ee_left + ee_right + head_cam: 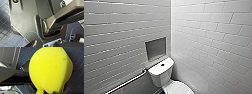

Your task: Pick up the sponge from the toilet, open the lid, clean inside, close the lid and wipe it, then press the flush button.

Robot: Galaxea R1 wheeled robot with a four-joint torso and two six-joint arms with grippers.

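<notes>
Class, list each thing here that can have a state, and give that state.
White glossy oval plastic lid: down, closed.
Small round dark flush button: untouched.
Bright yellow soft sponge: off the white ceramic toilet, aloft over dark floor tiles.

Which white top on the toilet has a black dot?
The flat tank top at the back; its dot is the flush button. The oval lid is plain white.
</notes>
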